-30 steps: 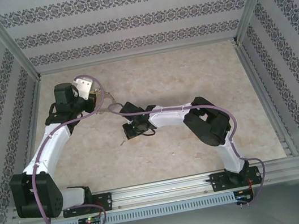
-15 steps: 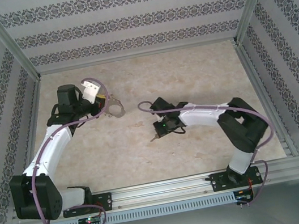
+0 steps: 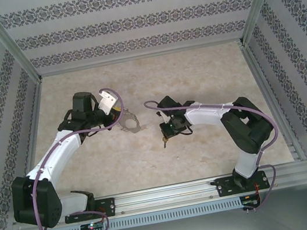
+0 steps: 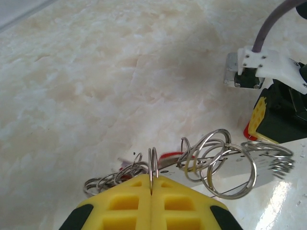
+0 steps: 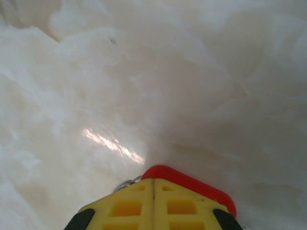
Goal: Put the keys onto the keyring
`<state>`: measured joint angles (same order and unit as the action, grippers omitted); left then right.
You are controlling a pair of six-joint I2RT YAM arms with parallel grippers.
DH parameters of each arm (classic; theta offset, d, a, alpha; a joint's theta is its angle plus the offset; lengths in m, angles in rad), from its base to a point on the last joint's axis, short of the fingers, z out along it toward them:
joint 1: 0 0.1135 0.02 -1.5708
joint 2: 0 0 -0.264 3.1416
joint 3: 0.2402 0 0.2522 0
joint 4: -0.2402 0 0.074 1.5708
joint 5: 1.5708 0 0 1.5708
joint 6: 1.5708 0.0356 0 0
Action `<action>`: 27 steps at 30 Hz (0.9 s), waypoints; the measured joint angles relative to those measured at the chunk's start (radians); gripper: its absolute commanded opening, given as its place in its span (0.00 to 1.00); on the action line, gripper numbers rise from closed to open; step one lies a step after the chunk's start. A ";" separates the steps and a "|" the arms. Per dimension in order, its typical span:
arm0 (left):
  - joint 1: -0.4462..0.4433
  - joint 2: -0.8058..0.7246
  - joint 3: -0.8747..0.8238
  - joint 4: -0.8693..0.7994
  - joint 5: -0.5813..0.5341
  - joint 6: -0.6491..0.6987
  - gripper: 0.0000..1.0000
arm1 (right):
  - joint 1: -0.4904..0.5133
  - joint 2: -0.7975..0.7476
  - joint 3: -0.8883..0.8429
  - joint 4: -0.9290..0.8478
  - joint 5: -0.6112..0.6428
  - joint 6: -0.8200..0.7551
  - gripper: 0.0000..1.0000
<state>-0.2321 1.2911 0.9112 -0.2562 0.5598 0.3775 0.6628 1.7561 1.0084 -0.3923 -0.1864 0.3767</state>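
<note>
We are looking down on a marbled counter (image 3: 205, 71), where both arms are reaching in toward the middle from either side. The left gripper (image 4: 151, 178) is pressing its yellow fingers fully together and pinching a thin silver ring edge-on at their tips. That ring is part of the keyring (image 4: 225, 167), whose tangle of silver loops is fanning out just beyond the fingertips. A small red piece (image 4: 169, 155) is peeking out among the loops, and we cannot tell what it is attached to. From above, the keyring is hanging off the left gripper near the counter's centre; we cannot tell whether it is touching the surface.

The right gripper (image 5: 153, 181) is also clamping its fingers together, and it is gripping a red-tagged key (image 5: 192, 184). The red plastic edge is curving out past the fingertips on one side, while a small silver ring (image 5: 125, 184) is showing at the other. In the top view this gripper is pointing down at the counter, near the keyring but apart from it, with bare counter between them.
</note>
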 measured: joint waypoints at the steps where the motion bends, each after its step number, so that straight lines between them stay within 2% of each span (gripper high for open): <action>1: -0.002 0.000 0.000 0.000 0.000 0.000 0.00 | 0.000 0.001 0.005 0.000 -0.004 0.006 0.11; 4: -0.003 0.003 0.000 0.000 -0.002 0.000 0.00 | 0.000 0.001 0.009 0.002 -0.021 0.020 0.16; 8: -0.003 0.014 0.000 0.000 -0.002 0.000 0.00 | 0.000 0.002 0.010 0.003 -0.045 0.043 0.17; 27: -0.004 0.024 0.000 0.000 -0.002 0.001 0.00 | 0.014 0.048 0.043 0.013 -0.058 0.089 0.15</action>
<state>-0.2363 1.3155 0.9108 -0.2562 0.5575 0.3782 0.6769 1.8046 1.0519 -0.3798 -0.2447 0.4656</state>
